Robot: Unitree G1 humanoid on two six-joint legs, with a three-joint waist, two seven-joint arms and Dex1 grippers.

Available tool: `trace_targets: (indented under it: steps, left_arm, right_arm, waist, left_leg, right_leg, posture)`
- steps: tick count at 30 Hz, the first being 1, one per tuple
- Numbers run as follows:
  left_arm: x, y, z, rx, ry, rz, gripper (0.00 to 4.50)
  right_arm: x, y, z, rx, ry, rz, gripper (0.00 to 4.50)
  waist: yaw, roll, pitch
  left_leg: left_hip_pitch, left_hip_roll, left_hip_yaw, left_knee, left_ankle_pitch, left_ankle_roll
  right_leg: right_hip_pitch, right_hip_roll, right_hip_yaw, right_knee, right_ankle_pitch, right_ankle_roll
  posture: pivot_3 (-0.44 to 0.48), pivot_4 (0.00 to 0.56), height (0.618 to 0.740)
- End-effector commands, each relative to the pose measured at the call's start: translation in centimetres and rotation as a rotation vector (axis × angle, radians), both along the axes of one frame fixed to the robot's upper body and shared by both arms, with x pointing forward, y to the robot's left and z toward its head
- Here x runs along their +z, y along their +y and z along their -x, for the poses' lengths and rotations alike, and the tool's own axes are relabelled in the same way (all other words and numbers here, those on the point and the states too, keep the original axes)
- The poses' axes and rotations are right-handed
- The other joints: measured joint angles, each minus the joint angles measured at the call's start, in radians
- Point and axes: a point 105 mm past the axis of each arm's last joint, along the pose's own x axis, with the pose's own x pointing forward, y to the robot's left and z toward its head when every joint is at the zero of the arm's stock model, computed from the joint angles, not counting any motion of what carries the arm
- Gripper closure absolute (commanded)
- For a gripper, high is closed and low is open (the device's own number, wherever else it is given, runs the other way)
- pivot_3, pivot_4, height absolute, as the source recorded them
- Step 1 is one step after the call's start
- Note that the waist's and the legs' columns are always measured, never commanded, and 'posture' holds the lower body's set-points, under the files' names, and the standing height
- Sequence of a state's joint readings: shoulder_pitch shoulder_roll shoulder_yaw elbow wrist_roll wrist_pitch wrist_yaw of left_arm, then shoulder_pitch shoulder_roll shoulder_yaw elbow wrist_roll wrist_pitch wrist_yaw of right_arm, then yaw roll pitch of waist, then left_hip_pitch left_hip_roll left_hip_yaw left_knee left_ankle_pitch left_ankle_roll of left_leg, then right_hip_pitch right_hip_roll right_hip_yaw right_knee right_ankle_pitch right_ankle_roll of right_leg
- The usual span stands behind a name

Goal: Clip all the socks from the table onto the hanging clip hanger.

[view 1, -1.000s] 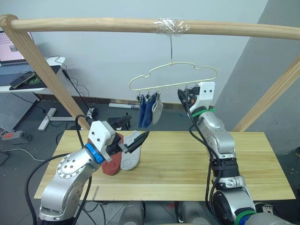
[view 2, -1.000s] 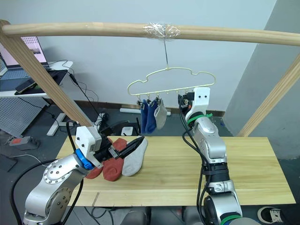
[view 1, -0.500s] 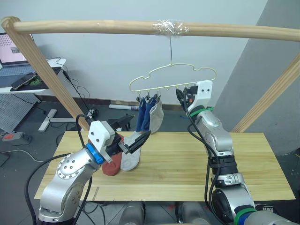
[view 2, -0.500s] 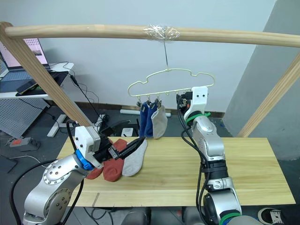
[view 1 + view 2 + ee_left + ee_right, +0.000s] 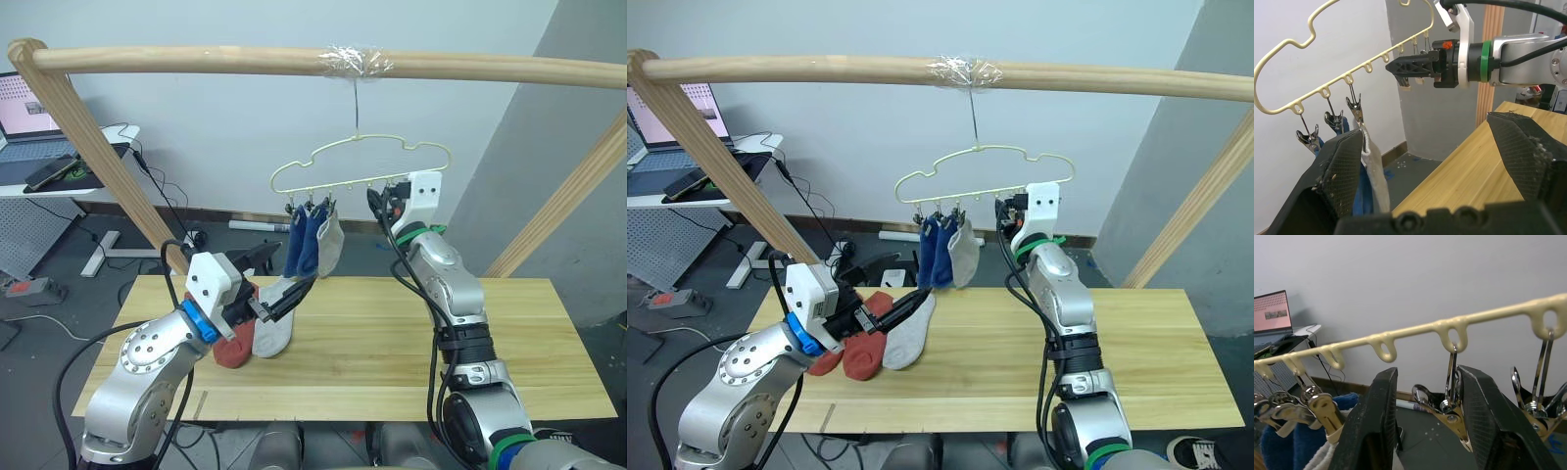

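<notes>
- Wooden counter (image 5: 392,333) carries a grey sock (image 5: 276,318) and rust-red socks (image 5: 235,343); two blue and one grey hang clipped on the clip hanger (image 5: 362,166).
- Right tool (image 5: 1422,431), fingers apart, straddles a free clip (image 5: 1447,409) (likely readying it).
- Left tool (image 5: 289,294), fingers apart, hovers over the grey sock; next, grasp and lift it.

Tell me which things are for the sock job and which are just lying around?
For the job: hanger, hung blue socks, hung grey sock, red socks and grey sock on the table.

Lying around: laptop, cables, pole.
</notes>
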State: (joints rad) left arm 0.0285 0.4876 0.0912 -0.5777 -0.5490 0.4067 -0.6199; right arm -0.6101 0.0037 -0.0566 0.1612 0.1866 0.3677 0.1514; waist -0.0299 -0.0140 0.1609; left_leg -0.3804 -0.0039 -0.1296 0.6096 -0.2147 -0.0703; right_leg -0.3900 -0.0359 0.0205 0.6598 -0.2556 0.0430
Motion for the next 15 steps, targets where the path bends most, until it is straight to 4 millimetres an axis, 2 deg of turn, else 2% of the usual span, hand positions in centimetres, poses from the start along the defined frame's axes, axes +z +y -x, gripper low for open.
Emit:
trace_targets:
  steps: [1,8,11,13,15]
  left_arm:
    - [1.17,-0.43,0.38,-0.02,-0.049,0.007,0.0]
    - [1.18,-0.56,0.39,-0.022,-0.048,0.011,0.0]
    - [1.14,-0.56,0.41,-0.022,-0.046,0.011,0.0]
    - [1.06,-0.55,0.38,-0.021,-0.045,0.01,0.0]
    - [0.99,-0.55,0.37,-0.02,-0.042,0.01,0.0]
  right_arm:
    - [2.25,0.22,-0.08,0.007,-0.079,-0.014,2.55]
    - [2.26,0.18,-0.22,0.006,-0.078,-0.016,2.55]
    - [2.27,0.13,-0.26,0.007,-0.078,-0.019,3.11]
    - [2.22,0.06,-0.3,0.006,-0.075,-0.022,3.77]
    - [2.17,-0.04,-0.32,0.006,-0.07,-0.026,4.24]
  waist:
    - [0.0,0.0,0.0]
    - [0.0,0.0,0.0]
    - [0.0,0.0,0.0]
    - [0.0,0.0,0.0]
    - [0.0,0.0,0.0]
  left_leg:
    - [0.0,0.0,0.0,0.0,0.0,0.0]
    - [0.0,0.0,0.0,0.0,0.0,0.0]
    - [0.0,0.0,0.0,0.0,0.0,0.0]
    - [0.0,0.0,0.0,0.0,0.0,0.0]
    - [0.0,0.0,0.0,0.0,0.0,0.0]
  right_leg:
    - [0.0,0.0,0.0,0.0,0.0,0.0]
    - [0.0,0.0,0.0,0.0,0.0,0.0]
    - [0.0,0.0,0.0,0.0,0.0,0.0]
    - [0.0,0.0,0.0,0.0,0.0,0.0]
    - [0.0,0.0,0.0,0.0,0.0,0.0]
  posture:
    - [0.048,0.079,0.74]
    - [0.048,0.079,0.74]
    - [0.047,0.083,0.74]
    - [0.047,0.083,0.74]
    - [0.046,0.086,0.74]
